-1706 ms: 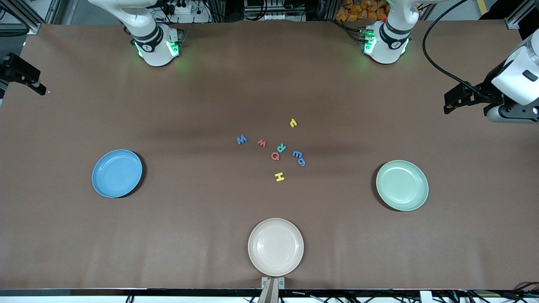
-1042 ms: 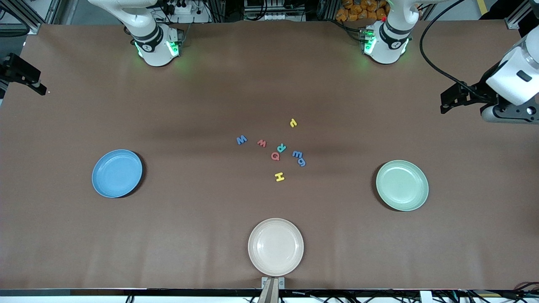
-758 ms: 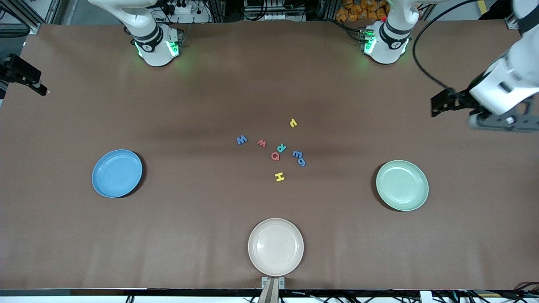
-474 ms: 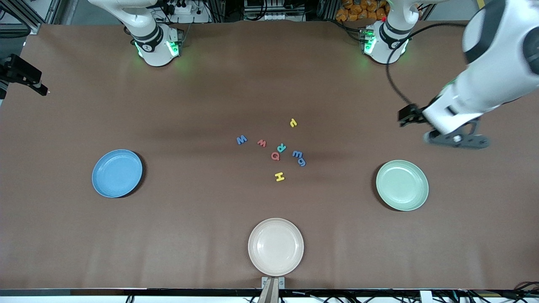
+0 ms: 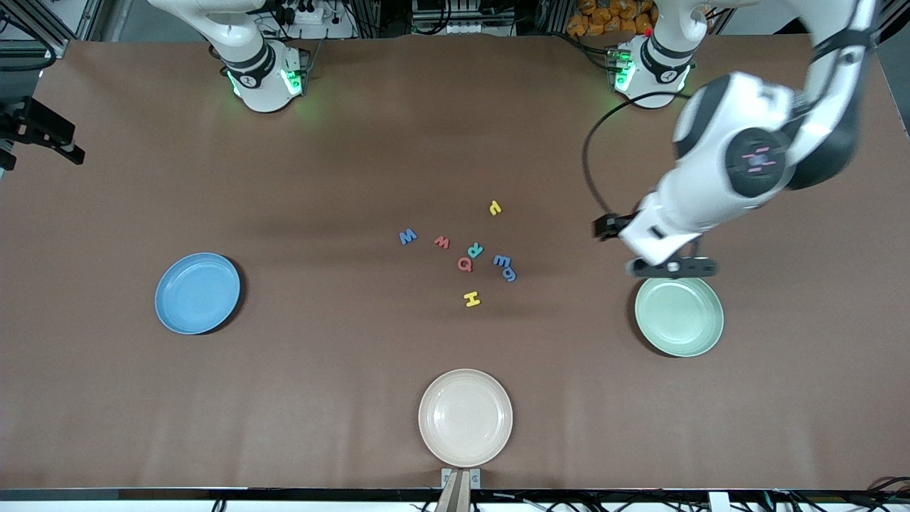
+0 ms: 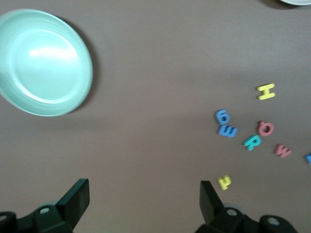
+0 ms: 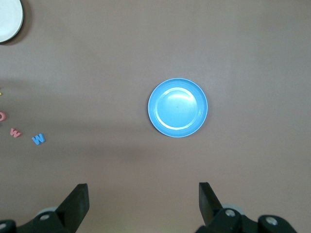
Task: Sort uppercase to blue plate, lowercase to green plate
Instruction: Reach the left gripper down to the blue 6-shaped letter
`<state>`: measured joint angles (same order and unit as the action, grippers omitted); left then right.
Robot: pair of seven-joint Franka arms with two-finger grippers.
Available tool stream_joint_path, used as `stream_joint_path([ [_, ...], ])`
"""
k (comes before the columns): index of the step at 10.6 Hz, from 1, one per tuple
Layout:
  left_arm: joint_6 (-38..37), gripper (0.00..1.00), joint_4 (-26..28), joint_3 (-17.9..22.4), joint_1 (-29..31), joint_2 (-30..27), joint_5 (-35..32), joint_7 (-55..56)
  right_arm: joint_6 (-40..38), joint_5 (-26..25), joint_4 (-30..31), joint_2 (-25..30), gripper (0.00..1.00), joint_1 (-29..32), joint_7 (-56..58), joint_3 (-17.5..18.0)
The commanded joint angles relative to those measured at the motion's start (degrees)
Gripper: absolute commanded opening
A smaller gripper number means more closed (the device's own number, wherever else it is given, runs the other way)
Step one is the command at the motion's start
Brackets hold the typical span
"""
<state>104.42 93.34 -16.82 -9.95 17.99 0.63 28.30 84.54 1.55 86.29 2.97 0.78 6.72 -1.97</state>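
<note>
A: Front view first. Where were the letters?

B: Clustered mid-worktop [image 5: 341, 398], none on a plate. Blue M [image 5: 407, 236] sat toward the right arm's end, then the tiny red m/w [image 5: 442, 242], then green R [image 5: 475, 249] touching red Q [image 5: 464, 264]. Blue m [image 5: 502, 260] and blue g [image 5: 509, 273] lay touching, toward the left arm's end. Yellow H [image 5: 472, 299] was nearest the camera, the tiny hooked yellow letter [image 5: 495, 208] farthest.

A: Plates?

B: Blue plate [image 5: 197, 293] toward the right arm's end, green plate [image 5: 679, 313] toward the left arm's end, cream plate [image 5: 466, 417] nearest the camera. All bare.

A: Left gripper?

B: Left gripper [image 5: 672, 267] hung over the worktop at the green plate's rim, on the side of the bases. Right gripper showed dark at the view's edge.

A: Left wrist view?

B: Left gripper [image 6: 144, 204] had its fingers [image 6: 76, 199] wide apart, holding nothing. Below lay the green plate [image 6: 43, 63] and the letters: H [image 6: 266, 91], g [image 6: 222, 116], m [image 6: 227, 131], Q [image 6: 266, 128], R [image 6: 252, 142], red m/w [image 6: 282, 150], hooked yellow one [image 6: 224, 182].

A: Right wrist view?

B: Right gripper [image 7: 143, 204] was high over the worktop, fingers [image 7: 75, 201] spread wide and empty. Blue plate [image 7: 178, 108] lay under it, bare. Blue M [image 7: 39, 139] and red m/w [image 7: 16, 133] sat off to one edge, cream plate [image 7: 8, 19] in a corner.
</note>
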Motion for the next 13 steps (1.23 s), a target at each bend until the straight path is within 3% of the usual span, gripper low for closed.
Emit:
stream_joint_path([
  [1, 6.0, 1.00, -0.5, 0.2, -4.7, 4.8, 0.8, 9.4, -0.1, 1.1, 1.6, -0.1, 1.00, 0.3, -0.2, 0.3],
  [6, 19.9, 1.00, -0.6, 0.3, -11.1, 15.6, -5.0, 23.2, 1.0, 1.1, 2.9, -2.8, 1.00, -1.6, -0.2, 0.4],
  [10, 24.6, 1.00, -0.7, 0.5, -14.1, 20.8, -11.5, 28.9, 1.1, 1.3, 2.9, -6.7, 1.00, -3.8, -0.3, 0.5],
  [13, 26.9, 0.93, -0.8, 0.5, -14.8, 23.3, -15.2, 32.3, 3.2, 7.3, 3.0, -11.9, 1.00, -4.3, -0.7, 0.5],
])
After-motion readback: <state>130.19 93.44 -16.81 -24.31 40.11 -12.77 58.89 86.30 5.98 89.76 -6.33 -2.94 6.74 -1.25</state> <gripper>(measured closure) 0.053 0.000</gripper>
